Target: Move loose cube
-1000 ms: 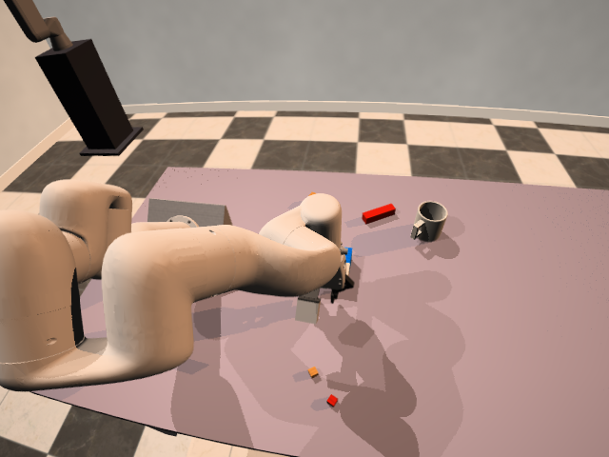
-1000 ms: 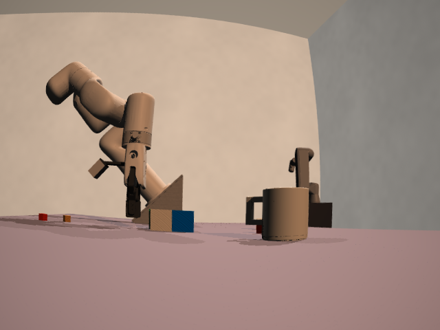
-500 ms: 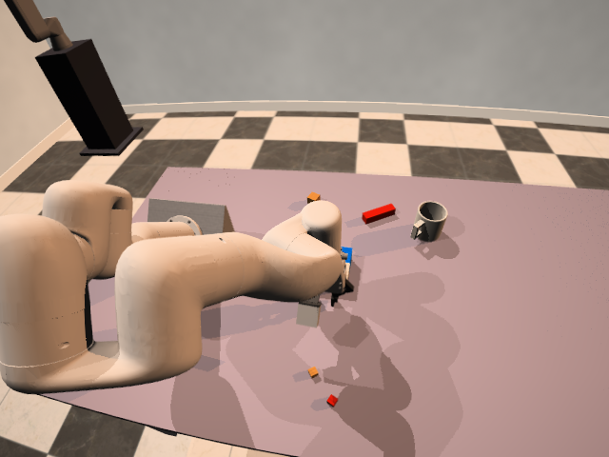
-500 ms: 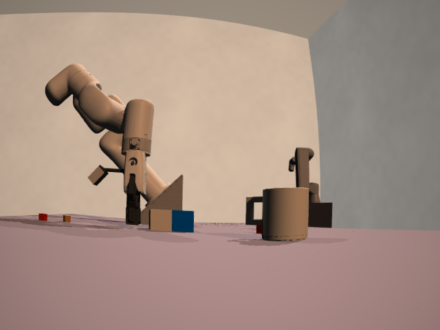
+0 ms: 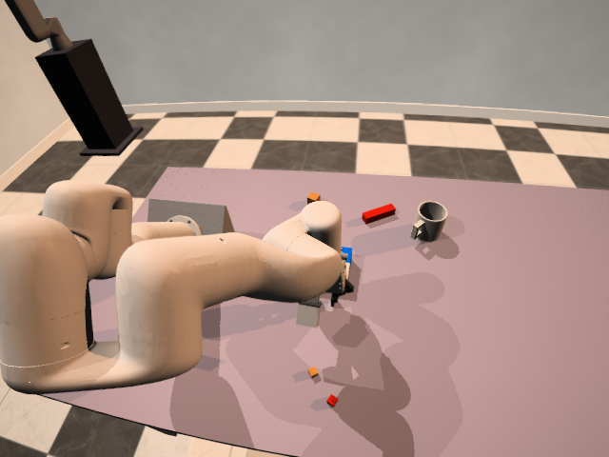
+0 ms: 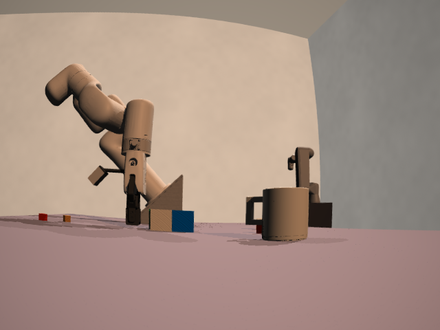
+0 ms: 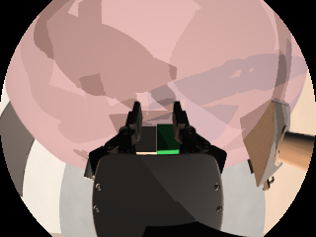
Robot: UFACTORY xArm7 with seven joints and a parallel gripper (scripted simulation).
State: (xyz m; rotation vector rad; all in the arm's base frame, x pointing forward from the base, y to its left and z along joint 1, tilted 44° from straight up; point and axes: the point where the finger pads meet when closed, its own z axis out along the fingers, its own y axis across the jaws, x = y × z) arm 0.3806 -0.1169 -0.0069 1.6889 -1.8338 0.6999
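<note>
My gripper (image 6: 133, 217) is lowered to the table, just left of a row made by a tan cube (image 6: 160, 220) and a blue cube (image 6: 182, 221). In the wrist view the fingers stand partly open, with a green cube (image 7: 168, 140) low between them and a pale cube (image 7: 146, 141) beside it; I cannot tell whether the fingers touch the green cube. In the top view the arm hides most of the group: only the blue cube (image 5: 346, 252), a pale cube (image 5: 346, 269) and the dark fingers (image 5: 338, 293) show.
A grey mug (image 5: 429, 220) and a long red block (image 5: 379, 212) lie beyond the cubes. Small orange cubes (image 5: 313, 197) (image 5: 312, 371) and a small red cube (image 5: 332, 400) are scattered about. A wedge-shaped block (image 6: 166, 199) stands behind the gripper.
</note>
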